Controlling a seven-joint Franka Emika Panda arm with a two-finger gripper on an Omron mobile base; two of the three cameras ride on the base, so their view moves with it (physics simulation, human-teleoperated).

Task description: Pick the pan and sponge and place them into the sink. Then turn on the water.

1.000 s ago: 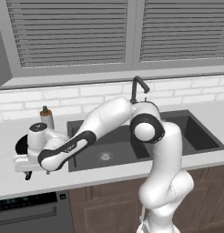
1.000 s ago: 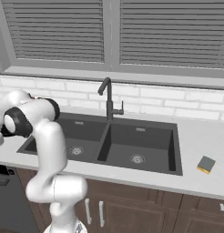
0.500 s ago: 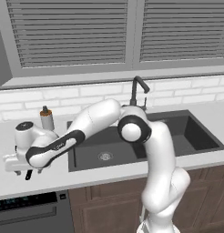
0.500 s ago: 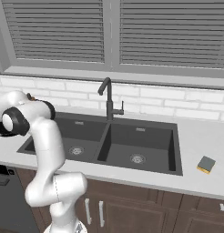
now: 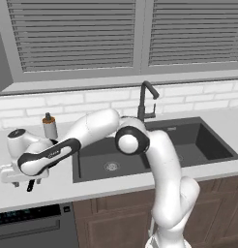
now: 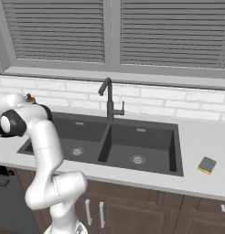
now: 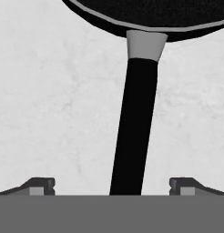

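Note:
In the hand view the black pan (image 7: 145,13) lies at the top on the pale counter. Its long black handle (image 7: 132,127) runs down between my two fingertips. My gripper (image 7: 113,187) stands open astride the handle, with a wide gap on both sides. In the left base view the gripper (image 5: 22,183) hangs low over the counter left of the sink (image 5: 92,160), and my arm hides the pan. The sponge (image 6: 206,165), grey over yellow, lies on the counter right of the sink (image 6: 146,141). Water is out of view at the faucet (image 5: 144,99).
A small brown-capped bottle (image 5: 49,127) stands on the counter just behind my forearm. The dark gooseneck faucet (image 6: 107,98) rises behind the divider between the basins. A dishwasher front (image 5: 29,227) sits below the counter edge under the gripper.
My arm has swung further left and down along the counter, bringing the hand over the pan's handle. The jaws have stayed open.

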